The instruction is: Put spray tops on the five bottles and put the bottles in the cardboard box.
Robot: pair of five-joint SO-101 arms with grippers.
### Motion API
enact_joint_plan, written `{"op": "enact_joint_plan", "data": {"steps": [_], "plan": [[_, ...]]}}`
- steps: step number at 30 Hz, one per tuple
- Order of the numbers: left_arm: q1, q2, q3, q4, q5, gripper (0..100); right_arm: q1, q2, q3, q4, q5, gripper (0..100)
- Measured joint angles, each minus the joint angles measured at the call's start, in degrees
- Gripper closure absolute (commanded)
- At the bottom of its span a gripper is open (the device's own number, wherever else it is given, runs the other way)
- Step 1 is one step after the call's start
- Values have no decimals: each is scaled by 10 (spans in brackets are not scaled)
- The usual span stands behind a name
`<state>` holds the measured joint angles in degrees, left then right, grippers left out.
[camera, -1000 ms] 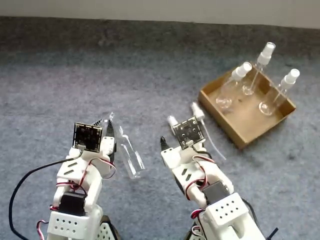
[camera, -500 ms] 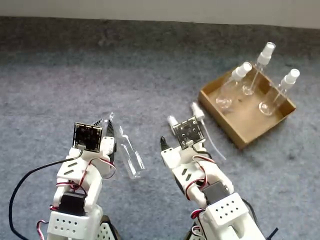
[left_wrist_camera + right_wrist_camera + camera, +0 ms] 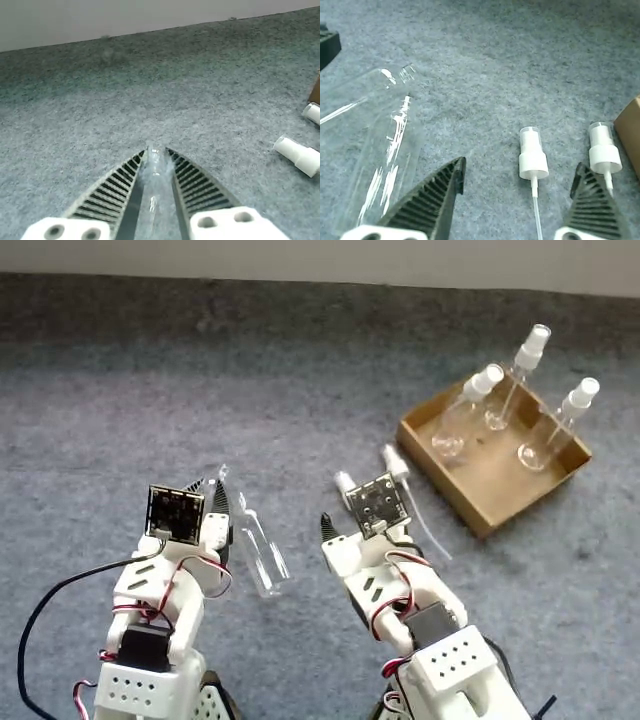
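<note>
Left hand (image 3: 156,152): closed on a clear bottle (image 3: 154,169), well apart from the cardboard box (image 3: 495,475).
Right hand (image 3: 520,166): spread wide, a spray top (image 3: 533,160) before it, near the box.
Box contents: three topped bottles (image 3: 462,415).

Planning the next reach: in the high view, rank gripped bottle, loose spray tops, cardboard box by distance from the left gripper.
1. Gripped bottle, held by the left gripper.
2. Loose spray tops, by the right gripper.
3. Cardboard box, far right.
</note>
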<state>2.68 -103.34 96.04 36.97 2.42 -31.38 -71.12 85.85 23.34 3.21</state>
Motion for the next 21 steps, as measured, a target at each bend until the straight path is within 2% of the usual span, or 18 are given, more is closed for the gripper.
{"op": "enact_joint_plan", "data": {"steps": [7, 16, 21], "plan": [[-69, 0, 0, -12, 0, 995, 0, 0, -20, 92, -1, 705], [-74, 0, 0, -33, 0, 995, 59, -7, -181, 266, 1, 706], [-84, 0, 0, -33, 0, 995, 61, -8, -300, 366, 69, 706]]}}
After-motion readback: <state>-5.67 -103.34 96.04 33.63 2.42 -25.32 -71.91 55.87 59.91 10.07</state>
